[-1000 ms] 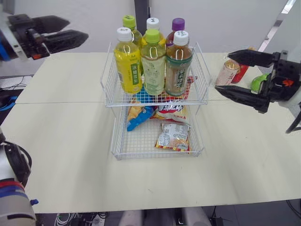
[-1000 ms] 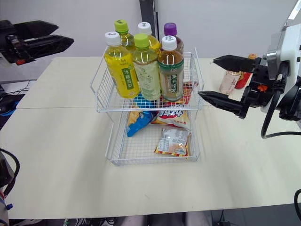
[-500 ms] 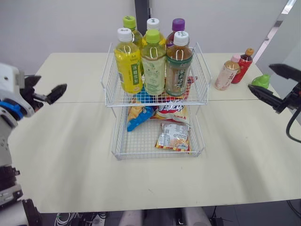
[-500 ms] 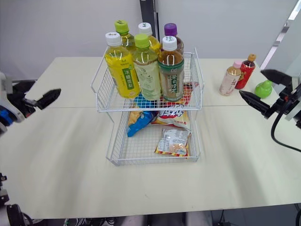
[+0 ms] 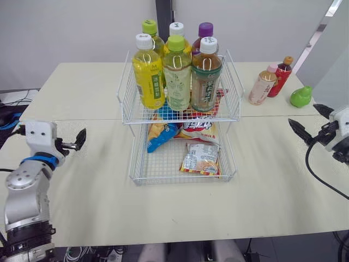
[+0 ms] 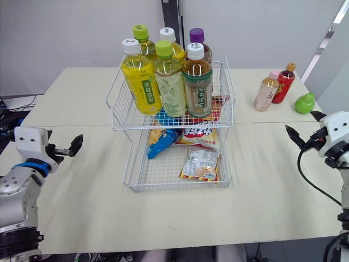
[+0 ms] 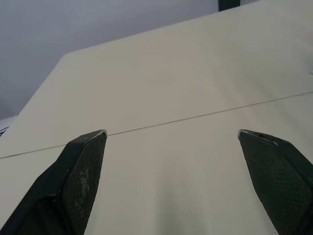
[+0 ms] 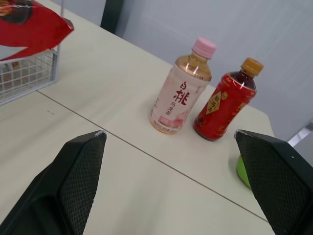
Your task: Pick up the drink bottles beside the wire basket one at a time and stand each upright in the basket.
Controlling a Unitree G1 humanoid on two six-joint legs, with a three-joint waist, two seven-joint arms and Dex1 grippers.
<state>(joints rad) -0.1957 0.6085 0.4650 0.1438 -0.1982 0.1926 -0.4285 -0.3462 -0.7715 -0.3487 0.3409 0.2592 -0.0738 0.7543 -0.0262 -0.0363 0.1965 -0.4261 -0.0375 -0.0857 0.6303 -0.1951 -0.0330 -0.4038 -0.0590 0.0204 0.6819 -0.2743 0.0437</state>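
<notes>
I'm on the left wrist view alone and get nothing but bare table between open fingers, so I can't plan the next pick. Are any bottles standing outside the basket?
Observer: Yes, two. A pink-capped bottle and a red bottle stand upright on the table, on the robot's right of the wire basket.
Operator: Which gripper is closer to them?
Observer: The right gripper. It is open and empty, pointing toward both bottles but short of them.
Operator: Is there room up top?
Observer: Six bottles stand upright in the top tier, and some bare wire shows along its right side.
</notes>
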